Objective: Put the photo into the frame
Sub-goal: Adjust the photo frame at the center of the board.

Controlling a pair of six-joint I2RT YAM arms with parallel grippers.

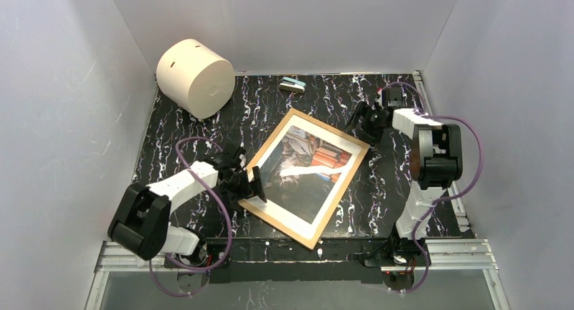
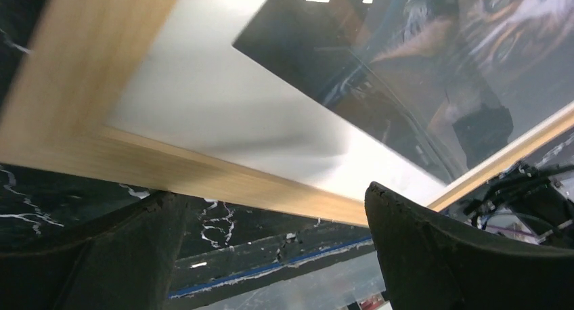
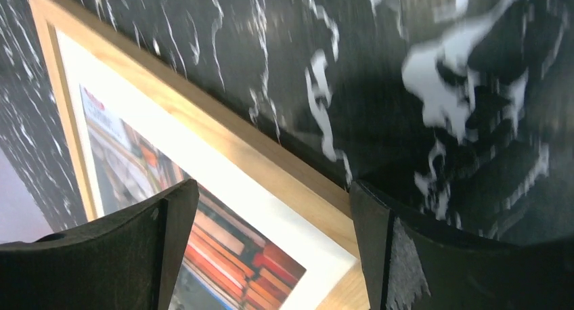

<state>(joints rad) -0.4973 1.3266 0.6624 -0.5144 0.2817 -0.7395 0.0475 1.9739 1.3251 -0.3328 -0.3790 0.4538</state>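
Observation:
The frame (image 1: 277, 226), light wood with a glazed front, lies face up and turned at an angle in the middle of the black marbled table. The photo (image 1: 308, 164) of the cat on books sits inside it behind a white mat. My left gripper (image 1: 254, 188) is open at the frame's left edge. In the left wrist view the gripper (image 2: 271, 202) has its fingers just short of the wood edge (image 2: 203, 178), with the photo (image 2: 420, 73) beyond. My right gripper (image 1: 362, 124) is open by the frame's right corner. In its wrist view the gripper (image 3: 271, 188) straddles the wood edge (image 3: 223, 130) and the photo (image 3: 223, 249).
A large cream cylinder (image 1: 196, 76) lies at the back left. A small grey-and-teal object (image 1: 292, 85) sits at the back middle. White walls close in the table on three sides, and a metal rail (image 1: 447, 252) runs along the near edge.

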